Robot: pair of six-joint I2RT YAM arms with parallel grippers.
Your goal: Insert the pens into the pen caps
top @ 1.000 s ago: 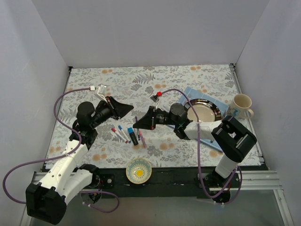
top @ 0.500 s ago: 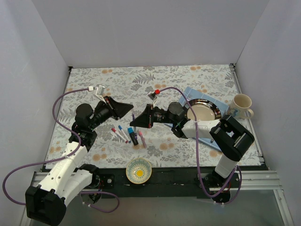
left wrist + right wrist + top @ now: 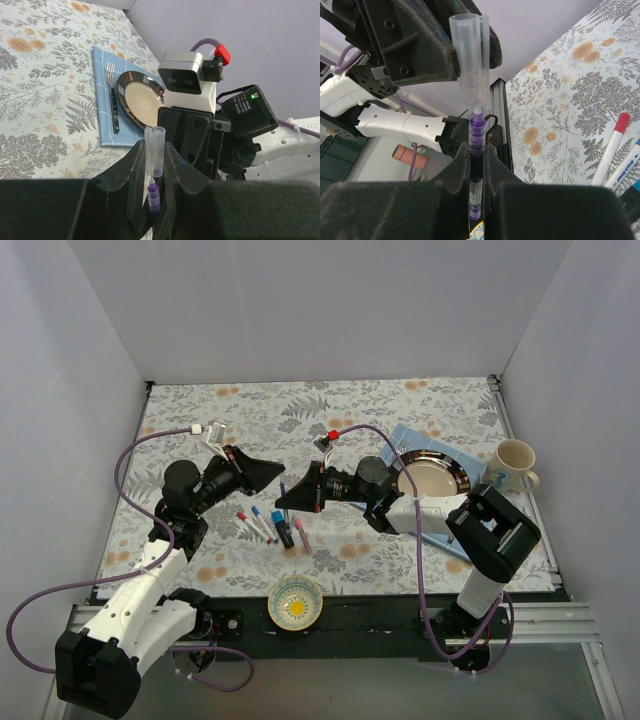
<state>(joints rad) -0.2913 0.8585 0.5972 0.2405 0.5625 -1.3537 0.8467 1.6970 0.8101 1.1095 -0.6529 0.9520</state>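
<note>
My left gripper (image 3: pixel 277 473) is shut on a clear pen cap (image 3: pixel 154 149), which also shows in the right wrist view (image 3: pixel 468 55). My right gripper (image 3: pixel 287 499) is shut on a purple pen (image 3: pixel 477 145) with its white tip pointing at the cap's lower end. Tip and cap are in line and almost touching. The pen tip shows between the left fingers (image 3: pixel 153 194). The two grippers meet above the table centre. Two white pens with red and blue caps (image 3: pixel 256 525), a black marker with a light-blue end (image 3: pixel 283 530) and a pink pen (image 3: pixel 302 534) lie below them.
A steel plate (image 3: pixel 433 476) sits with a fork on a blue napkin (image 3: pixel 402 435) at the right. A cream mug (image 3: pixel 513 466) stands at the right edge. A patterned bowl (image 3: pixel 296 602) sits at the near edge.
My right gripper has moved left and slightly up with the purple pen, bringing its tip to the cap held by my left gripper. The left arm has barely shifted.
</note>
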